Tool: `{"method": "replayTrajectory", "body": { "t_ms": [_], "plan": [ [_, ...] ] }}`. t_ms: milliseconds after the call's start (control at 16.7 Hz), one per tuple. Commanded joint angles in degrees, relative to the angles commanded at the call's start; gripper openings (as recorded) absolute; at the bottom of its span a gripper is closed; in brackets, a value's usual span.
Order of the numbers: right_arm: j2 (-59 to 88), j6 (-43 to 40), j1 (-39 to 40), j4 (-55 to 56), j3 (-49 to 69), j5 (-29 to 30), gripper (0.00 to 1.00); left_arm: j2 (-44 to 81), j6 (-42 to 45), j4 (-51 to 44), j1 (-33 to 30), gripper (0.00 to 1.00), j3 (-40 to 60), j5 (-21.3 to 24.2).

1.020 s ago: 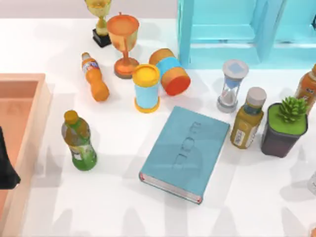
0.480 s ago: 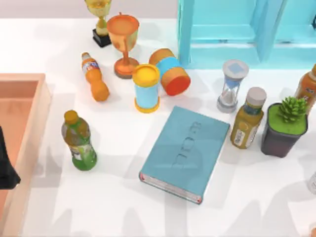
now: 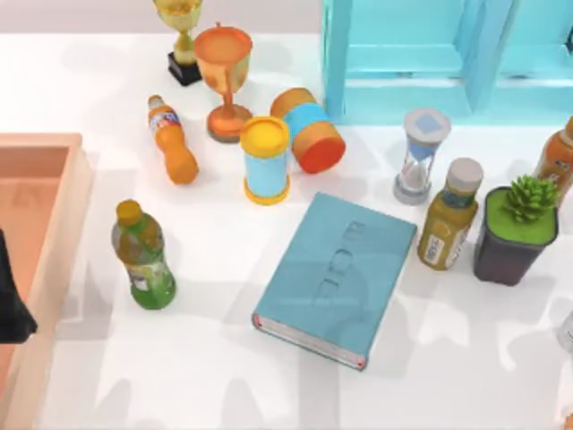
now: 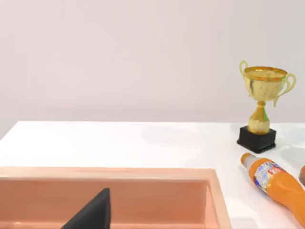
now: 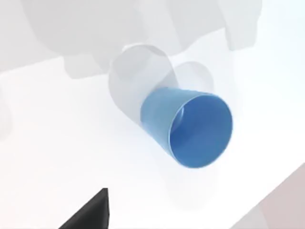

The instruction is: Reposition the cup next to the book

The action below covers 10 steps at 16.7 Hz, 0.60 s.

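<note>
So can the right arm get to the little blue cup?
Probably yes. In the right wrist view the cup stands alone on bare white table just ahead of that arm's camera, with nothing crowding it. The book lies mid-table in the top view.

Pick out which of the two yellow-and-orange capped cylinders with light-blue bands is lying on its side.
The orange-ended cylinder nearer the teal shelf lies tipped over; the yellow-topped cylinder beside it stands upright.

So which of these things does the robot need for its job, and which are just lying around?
Needed: cup, book.

Lying around: goblet, trophy, two yellow-ended cylinders, orange bottle, green bottle, hourglass, juice bottle, plant, wooden tray, shelf.
</note>
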Motion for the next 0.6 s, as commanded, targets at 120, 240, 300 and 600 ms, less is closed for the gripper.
{"method": "replayTrajectory", "body": {
  "t_ms": [120,240,300,600],
  "plan": [
    [9.4,-9.4,-1.9,-6.1,7.7,0.1,1.0,0.0,0.0,0.0,0.0,1.0,0.0,0.0],
    [17.7,-17.8,-3.7,-11.5,14.5,0.1,1.0,0.0,0.0,0.0,0.0,1.0,0.0,0.0],
    [21.3,-21.5,-4.5,-13.9,17.5,0.2,1.0,0.0,0.0,0.0,0.0,1.0,0.0,0.0],
    [32.8,-33.2,-7.1,-21.4,27.1,0.4,1.0,0.0,0.0,0.0,0.0,1.0,0.0,0.0]
  ]
}}
